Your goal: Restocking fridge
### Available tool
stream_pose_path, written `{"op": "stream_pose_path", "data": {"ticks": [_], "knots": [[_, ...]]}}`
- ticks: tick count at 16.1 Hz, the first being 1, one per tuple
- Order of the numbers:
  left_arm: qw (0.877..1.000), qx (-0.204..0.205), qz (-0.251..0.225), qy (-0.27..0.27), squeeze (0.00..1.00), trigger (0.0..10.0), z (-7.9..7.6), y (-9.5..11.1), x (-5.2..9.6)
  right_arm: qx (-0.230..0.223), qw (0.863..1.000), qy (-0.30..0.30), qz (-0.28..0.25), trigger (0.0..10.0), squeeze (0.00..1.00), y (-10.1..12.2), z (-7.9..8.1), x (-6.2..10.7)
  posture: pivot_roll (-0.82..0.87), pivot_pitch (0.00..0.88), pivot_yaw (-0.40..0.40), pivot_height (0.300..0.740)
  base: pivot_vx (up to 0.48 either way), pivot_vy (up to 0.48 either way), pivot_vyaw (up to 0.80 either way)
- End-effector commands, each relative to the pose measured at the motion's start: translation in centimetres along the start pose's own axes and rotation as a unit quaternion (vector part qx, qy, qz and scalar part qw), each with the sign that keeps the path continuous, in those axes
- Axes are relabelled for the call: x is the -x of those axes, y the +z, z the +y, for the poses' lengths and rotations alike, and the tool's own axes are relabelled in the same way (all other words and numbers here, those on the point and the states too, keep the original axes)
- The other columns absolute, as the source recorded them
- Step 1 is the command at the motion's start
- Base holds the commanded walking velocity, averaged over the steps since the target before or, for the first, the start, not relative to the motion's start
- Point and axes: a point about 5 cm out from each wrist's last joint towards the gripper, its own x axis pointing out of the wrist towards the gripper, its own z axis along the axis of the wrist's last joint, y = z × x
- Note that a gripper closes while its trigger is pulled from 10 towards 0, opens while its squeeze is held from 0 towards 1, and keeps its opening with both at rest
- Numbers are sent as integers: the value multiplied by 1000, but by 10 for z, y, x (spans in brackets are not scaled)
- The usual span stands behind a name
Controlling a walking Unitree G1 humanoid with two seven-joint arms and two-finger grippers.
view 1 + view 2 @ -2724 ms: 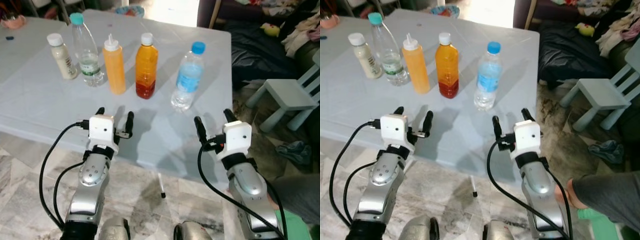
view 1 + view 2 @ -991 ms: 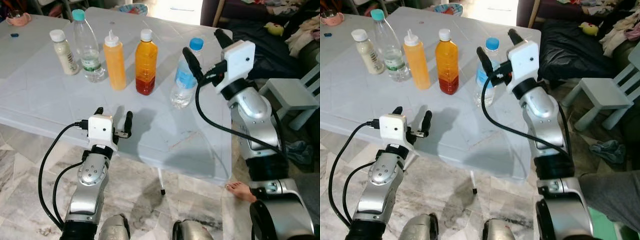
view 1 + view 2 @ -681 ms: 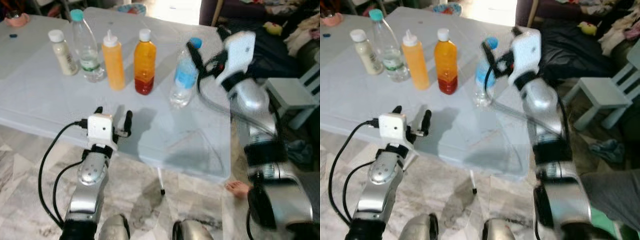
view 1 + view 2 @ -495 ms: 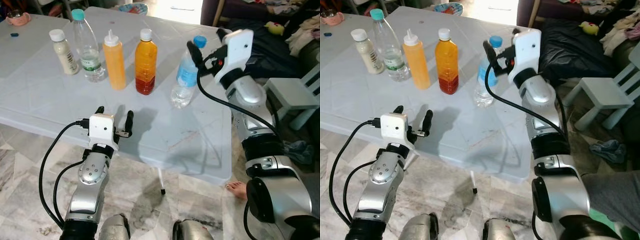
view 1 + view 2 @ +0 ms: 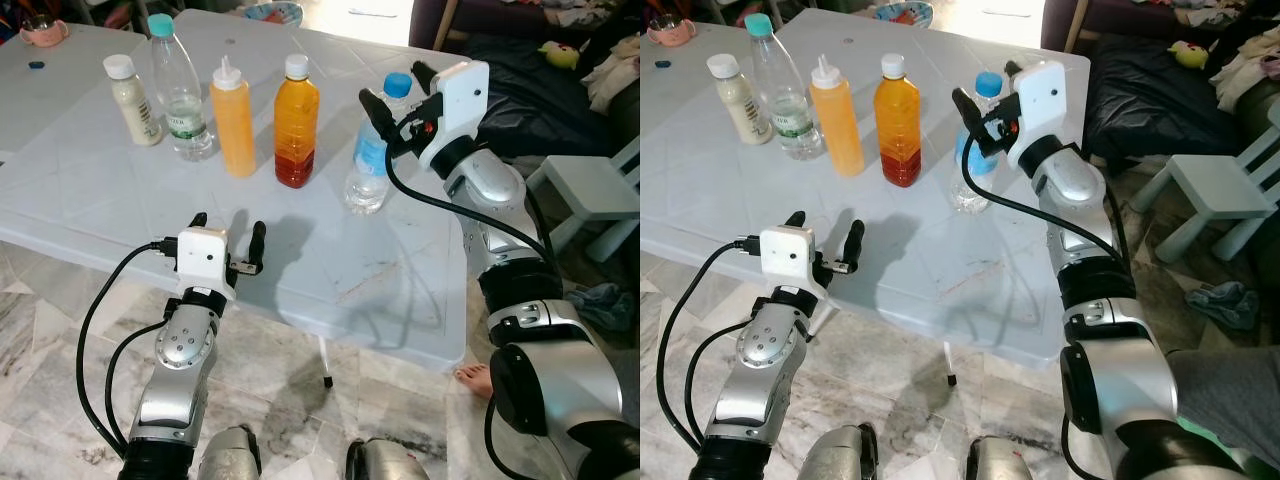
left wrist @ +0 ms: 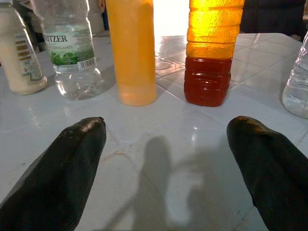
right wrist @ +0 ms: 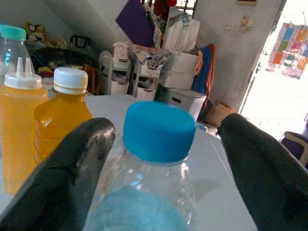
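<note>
Several bottles stand in a row on the white table [image 5: 90, 190]: a cream bottle [image 5: 132, 88], a clear teal-capped water bottle [image 5: 176, 90], an orange squeeze bottle [image 5: 232, 120], an amber juice bottle [image 5: 296, 125] and a blue-capped water bottle [image 5: 372, 150]. My right gripper [image 5: 397, 92] is open at the top of the blue-capped bottle, one finger on each side of its cap [image 7: 159, 130], not touching. My left gripper [image 5: 229, 228] is open and empty, low over the table's front edge, facing the squeeze bottle [image 6: 131, 48] and juice bottle [image 6: 211, 53].
A pale child's chair [image 5: 590, 190] and a dark couch with clothes [image 5: 520, 60] lie right of the table. A bowl [image 5: 270, 12] and a pink cup [image 5: 45, 30] sit at the far edge. A person's foot [image 5: 470, 378] is on the floor by my right side.
My right arm has risen from the table's front edge and swung left, bringing its open fingers to either side of the blue cap. The left arm has stayed put.
</note>
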Motion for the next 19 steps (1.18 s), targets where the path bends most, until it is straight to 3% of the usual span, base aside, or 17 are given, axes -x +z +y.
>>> {"op": "stream_pose_path", "data": {"ticks": [1, 2, 7, 13, 19], "knots": [[1000, -7, 5, -5, 0, 10000, -1, -1, 0, -2, 1000, 4, -9, 1294, 0, 6, 0, -4, 57, 118, -14, 740, 0, 0, 0], [1000, -7, 5, -4, 0, 10000, -1, -1, -1, 6, 1000, 10, -7, 2118, 0, 3, 2, -3, 57, 118, -14, 740, 0, 0, 0], [1000, -6, 8, -6, 0, 10000, -3, -3, -1, 20, 1000, 12, 4, 0, 0, -2, 1, 2, 47, 114, -16, 740, 0, 0, 0], [1000, -7, 9, -4, 0, 10000, -1, -3, -1, -9, 999, -27, 17, 0, 0, -6, 0, 17, 50, 110, -18, 740, 0, 0, 0], [999, 0, 44, 18, 0, 10000, -5, -15, 0, -29, 998, -57, -13, 0, 0, 1, 21, 34, 29, 99, -8, 740, 0, 0, 0]]}}
